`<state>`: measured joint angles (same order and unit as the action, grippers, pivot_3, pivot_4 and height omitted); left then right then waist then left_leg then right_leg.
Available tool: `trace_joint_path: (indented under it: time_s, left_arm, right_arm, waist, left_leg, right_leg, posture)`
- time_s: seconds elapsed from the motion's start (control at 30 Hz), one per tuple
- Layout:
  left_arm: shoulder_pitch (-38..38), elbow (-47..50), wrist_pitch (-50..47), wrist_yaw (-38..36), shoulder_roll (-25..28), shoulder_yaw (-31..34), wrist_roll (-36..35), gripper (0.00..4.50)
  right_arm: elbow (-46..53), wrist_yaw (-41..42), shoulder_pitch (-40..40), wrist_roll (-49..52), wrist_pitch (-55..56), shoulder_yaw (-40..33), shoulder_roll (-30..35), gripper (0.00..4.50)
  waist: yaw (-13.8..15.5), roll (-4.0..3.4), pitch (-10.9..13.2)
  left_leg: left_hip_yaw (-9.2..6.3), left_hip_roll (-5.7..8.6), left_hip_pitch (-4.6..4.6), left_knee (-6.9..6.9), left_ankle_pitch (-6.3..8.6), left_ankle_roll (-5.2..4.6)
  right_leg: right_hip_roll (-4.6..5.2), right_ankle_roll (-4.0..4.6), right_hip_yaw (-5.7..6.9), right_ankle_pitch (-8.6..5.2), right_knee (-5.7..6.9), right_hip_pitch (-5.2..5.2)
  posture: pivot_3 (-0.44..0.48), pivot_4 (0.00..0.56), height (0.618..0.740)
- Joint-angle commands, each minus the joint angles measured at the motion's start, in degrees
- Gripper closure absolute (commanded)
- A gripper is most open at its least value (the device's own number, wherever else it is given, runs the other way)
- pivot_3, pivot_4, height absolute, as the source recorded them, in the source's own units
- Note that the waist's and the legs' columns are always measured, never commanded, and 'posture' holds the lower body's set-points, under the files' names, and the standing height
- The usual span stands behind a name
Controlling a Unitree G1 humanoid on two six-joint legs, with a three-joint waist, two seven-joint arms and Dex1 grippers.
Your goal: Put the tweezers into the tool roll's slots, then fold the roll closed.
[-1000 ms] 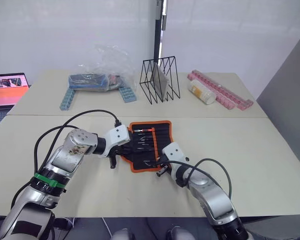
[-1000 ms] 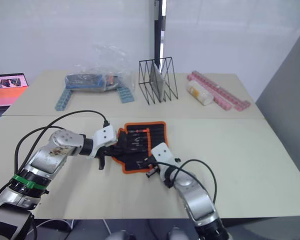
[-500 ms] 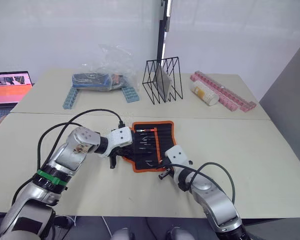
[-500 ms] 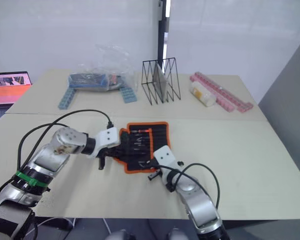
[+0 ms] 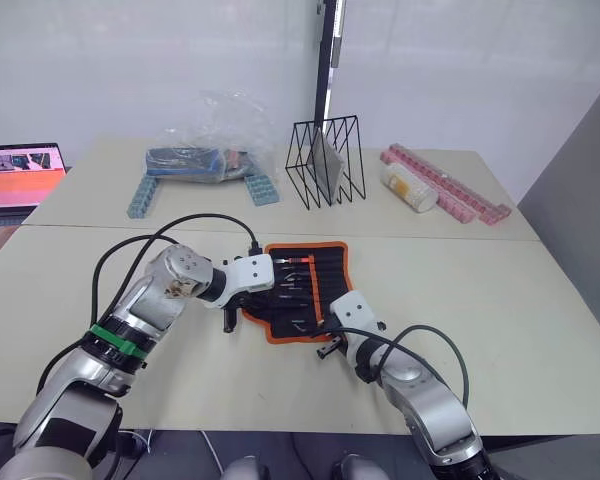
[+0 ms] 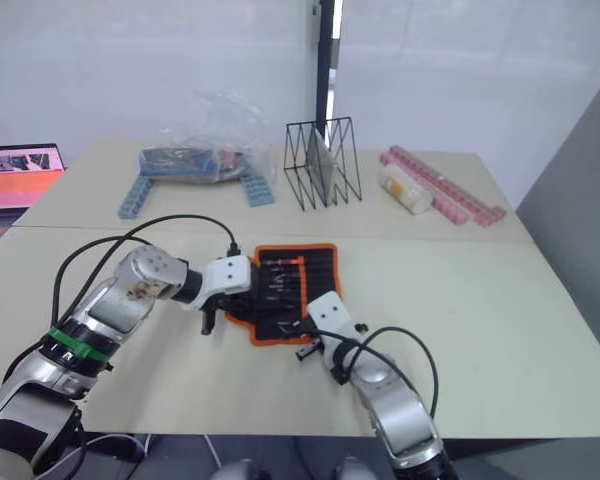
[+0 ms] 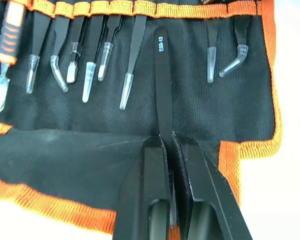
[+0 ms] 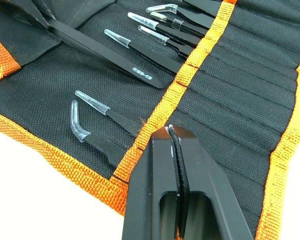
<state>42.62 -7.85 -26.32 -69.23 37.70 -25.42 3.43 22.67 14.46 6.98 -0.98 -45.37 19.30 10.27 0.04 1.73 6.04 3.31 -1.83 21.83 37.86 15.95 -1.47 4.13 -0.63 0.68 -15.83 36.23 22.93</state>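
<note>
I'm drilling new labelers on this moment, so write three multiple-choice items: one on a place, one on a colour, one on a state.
1. Where does the tool roll lie?
A. on the near table, between the two grippers
B. inside the wire rack
C. on the laptop

2. What colour is the roll's edging?
A. blue
B. orange
C. pink

3. What is the left gripper doing?
A. hanging open above the table
B. shut on a loose tweezer over the roll
C. holding the plastic bag

Key: 1 A, the roll lies flat with the left gripper at one side and the right gripper at the other. 2 B, an orange border rims the black fabric. 3 B, the left wrist view shows both fingers clamping the tweezer's end.
</note>
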Motion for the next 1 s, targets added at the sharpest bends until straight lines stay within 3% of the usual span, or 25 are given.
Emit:
trace_joint_path:
  time_s: [0.03, 0.47, 0.77, 1.0]
  left_arm:
    - [1.8, -0.9, 0.8, -0.3, -1.6, -1.0, 1.0, 4.47]
    - [5.0, -4.6, 3.2, -1.6, -7.7, -2.4, 2.9, 4.47]
    - [5.2, -3.8, 4.7, -3.9, -6.4, -2.1, 3.0, 4.47]
    - [6.4, -6.8, 5.8, -1.5, -9.4, -3.0, 4.2, 4.47]
  right_arm:
    - [-5.8, 0.4, -4.1, 0.1, -7.5, 2.2, 1.0, 4.50]
    - [-6.4, -0.1, -3.9, 0.3, -7.8, 2.0, 0.9, 4.50]
    - [-6.7, -0.2, -3.7, 0.3, -7.7, 1.7, 0.9, 4.50]
    - [-6.9, -0.2, -3.7, 0.3, -7.5, 2.1, 0.6, 4.50]
  waist:
    - [0.1, 0.00, 0.0]
    - [0.7, 0.04, 0.0]
    - [0.1, -0.02, -0.1]
    - [0.1, -0.02, -0.1]
  left_leg:
    - [-0.01, 0.00, -0.04, 0.00, 0.00, 0.00]
    - [-0.22, 0.15, -0.54, 0.02, 0.03, -0.05]
    - [-0.27, 0.06, -0.51, 0.07, 0.08, -0.13]
    - [-0.27, 0.09, -0.51, 0.07, 0.08, -0.13]
  right_leg:
    - [0.00, 0.00, 0.00, 0.00, 0.00, -0.05]
    - [0.04, -0.11, -0.08, -0.05, -0.07, -0.71]
    - [-0.11, -0.10, -0.11, -0.05, -0.05, -0.69]
    - [-0.09, -0.11, -0.12, -0.05, -0.05, -0.70]
  posture:
    - [0.000, 0.150, 0.737]
    - [0.000, 0.150, 0.737]
    - [0.000, 0.150, 0.737]
    - [0.000, 0.150, 0.737]
